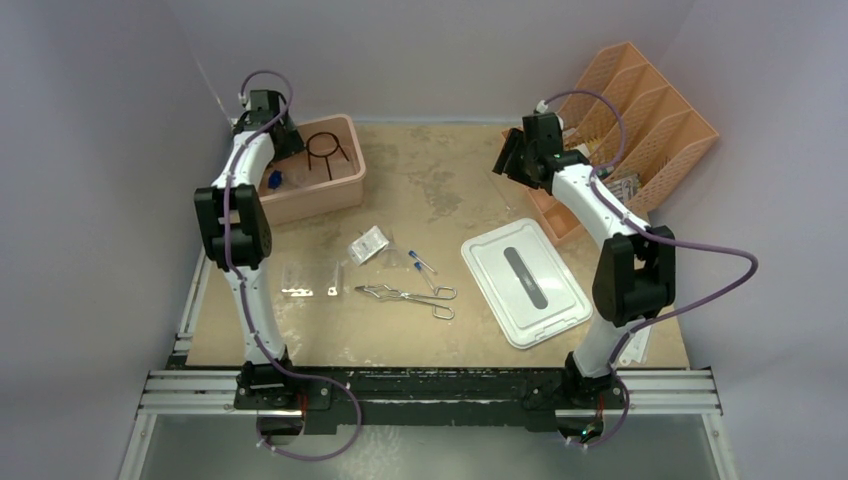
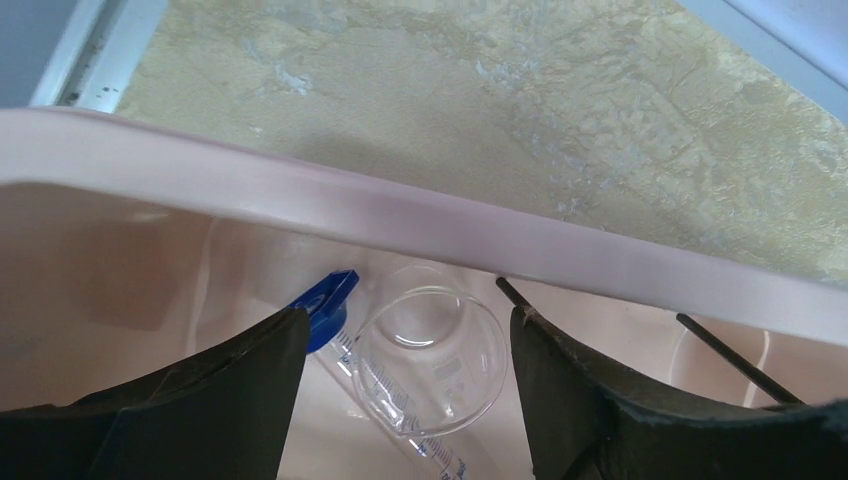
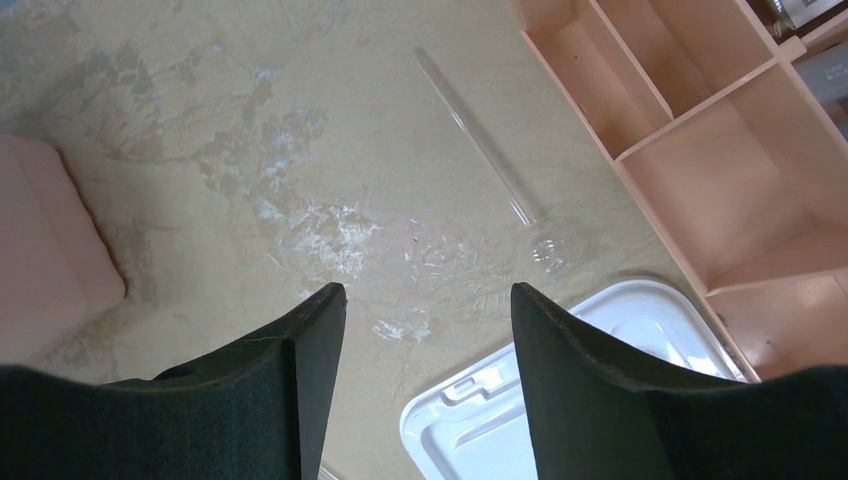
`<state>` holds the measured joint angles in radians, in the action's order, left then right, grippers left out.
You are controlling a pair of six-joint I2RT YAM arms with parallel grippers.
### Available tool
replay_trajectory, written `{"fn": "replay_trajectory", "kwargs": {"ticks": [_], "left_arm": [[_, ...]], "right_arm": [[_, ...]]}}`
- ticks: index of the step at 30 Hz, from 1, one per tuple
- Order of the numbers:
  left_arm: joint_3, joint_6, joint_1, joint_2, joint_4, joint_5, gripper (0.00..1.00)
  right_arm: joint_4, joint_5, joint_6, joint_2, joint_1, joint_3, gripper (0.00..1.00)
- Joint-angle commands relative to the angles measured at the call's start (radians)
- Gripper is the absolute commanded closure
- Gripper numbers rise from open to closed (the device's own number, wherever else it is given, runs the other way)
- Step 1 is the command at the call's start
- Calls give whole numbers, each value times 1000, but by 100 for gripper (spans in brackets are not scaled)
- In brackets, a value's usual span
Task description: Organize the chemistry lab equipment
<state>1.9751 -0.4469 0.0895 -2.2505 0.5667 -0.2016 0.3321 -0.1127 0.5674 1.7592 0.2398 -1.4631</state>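
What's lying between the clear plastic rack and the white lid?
The silver tongs lie there, handles toward the lid, tips toward the rack; the top view shows it.

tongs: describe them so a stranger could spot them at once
Start at the white lid on the right of the table and look left. The tongs lie flat, just in front of two vials. They alone are silver metal with scissor-style loop handles.
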Motion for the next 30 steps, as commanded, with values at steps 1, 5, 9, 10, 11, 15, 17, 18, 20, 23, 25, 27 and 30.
{"fn": "replay_trajectory", "kwargs": {"ticks": [1, 5, 9, 10, 11, 15, 17, 18, 20, 23, 25, 27, 30], "left_arm": [[55, 30, 4, 138, 6, -74, 28], [36, -5, 4, 225, 29, -185, 32], [-24, -39, 3, 341, 36, -214, 35], [-46, -42, 3, 372, 30, -195, 35], [-65, -42, 3, 403, 27, -165, 35], [-160, -14, -3, 523, -6, 42, 34], [-233, -5, -11, 580, -43, 143, 33], [-264, 0, -23, 611, -56, 173, 32], [-326, 15, -51, 666, -87, 196, 28], [-400, 20, -105, 736, -102, 234, 23], [-442, -1, -163, 786, -101, 192, 20], [-484, -20, -201, 831, -98, 142, 19], [-580, -79, -211, 911, -117, 144, 19]], "right_arm": [[-34, 11, -23, -47, 1, -11, 36], [-37, 18, -44, -50, 19, -23, 36], [-51, 20, -66, -57, 52, -20, 36], [-56, 24, -74, -56, 62, -19, 36], [-60, 35, -82, -57, 71, -18, 36], [-97, 106, -133, -56, 117, -17, 36], [-118, 149, -162, -49, 150, -18, 36], [-130, 176, -175, -42, 174, -23, 36], [-147, 255, -185, -15, 200, -38, 35], [-151, 371, -181, 61, 230, -86, 35], [-149, 405, -182, 117, 255, -129, 35], [-152, 450, -173, 171, 272, -172, 35], [-166, 492, -155, 241, 296, -228, 35]]}}
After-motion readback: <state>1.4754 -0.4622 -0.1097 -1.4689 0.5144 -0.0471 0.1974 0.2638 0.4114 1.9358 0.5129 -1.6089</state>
